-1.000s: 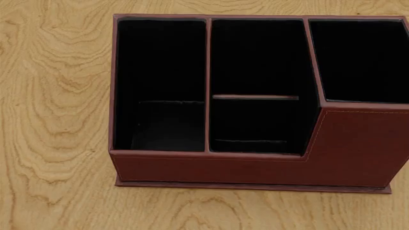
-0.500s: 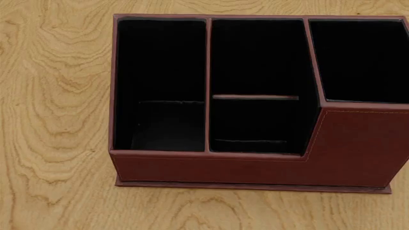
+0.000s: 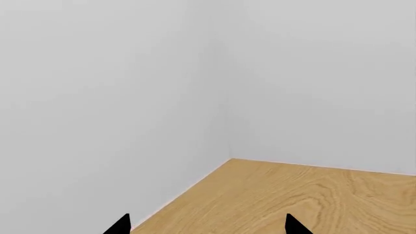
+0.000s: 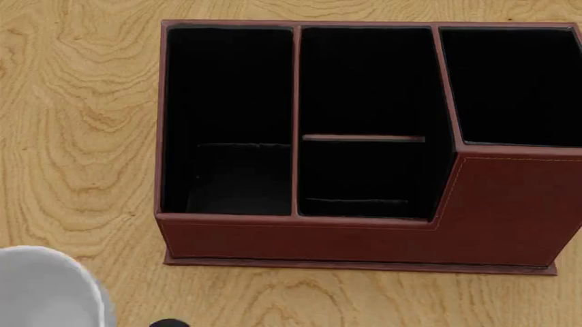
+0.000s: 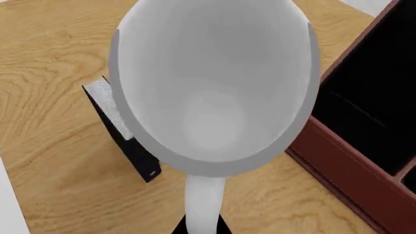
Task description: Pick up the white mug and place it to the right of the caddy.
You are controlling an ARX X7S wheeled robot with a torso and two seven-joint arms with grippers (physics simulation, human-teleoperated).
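Note:
The white mug (image 5: 215, 97) fills the right wrist view, seen from above into its empty inside. My right gripper (image 5: 204, 229) is shut on its loop handle, with a black fingertip on each side. In the head view the mug (image 4: 46, 286) shows at the bottom left corner, left of and in front of the reddish-brown caddy (image 4: 509, 204). The caddy (image 5: 344, 161) stands close beside the mug in the right wrist view. My left gripper (image 3: 208, 226) is open and empty, facing a grey wall corner.
A small black book with white pages (image 5: 123, 131) lies on the wooden table (image 4: 82, 136), partly hidden under the mug. A small dark shape (image 4: 168, 322) shows at the head view's bottom edge; I cannot tell what it is.
The white mug has come into the head view at the bottom left corner; it was out of view before. The caddy has not moved.

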